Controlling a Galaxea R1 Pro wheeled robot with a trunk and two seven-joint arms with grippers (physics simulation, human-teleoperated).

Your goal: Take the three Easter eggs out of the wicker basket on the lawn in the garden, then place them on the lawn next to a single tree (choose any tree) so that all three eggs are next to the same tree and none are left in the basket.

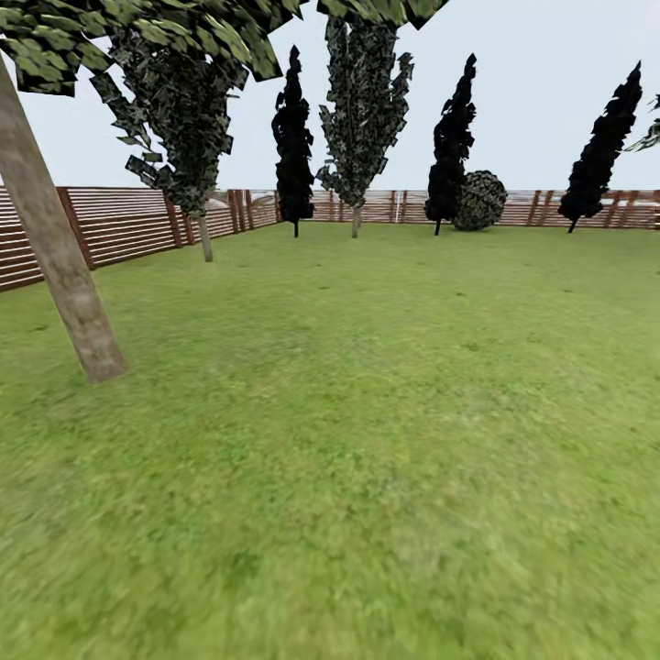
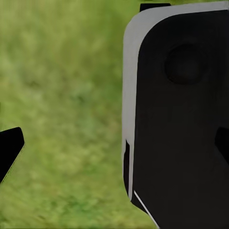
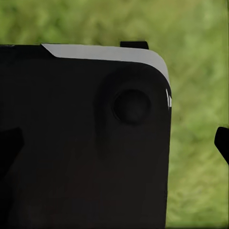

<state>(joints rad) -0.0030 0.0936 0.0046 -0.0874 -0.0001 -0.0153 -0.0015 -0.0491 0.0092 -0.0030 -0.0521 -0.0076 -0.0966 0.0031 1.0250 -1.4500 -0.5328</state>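
Head view takes in the lawn [image 1: 367, 440], a leaning tree [image 1: 64, 275] and the fence [image 1: 128, 225], while both wrist views face blurred grass past the robot's dark body [image 2: 181, 119], each showing dark fingertips [image 2: 9, 148] set wide apart, holding nothing

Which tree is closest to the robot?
The leaning tree with the thick pale trunk at the head view's left edge; the other trees stand far back along the wooden fence.
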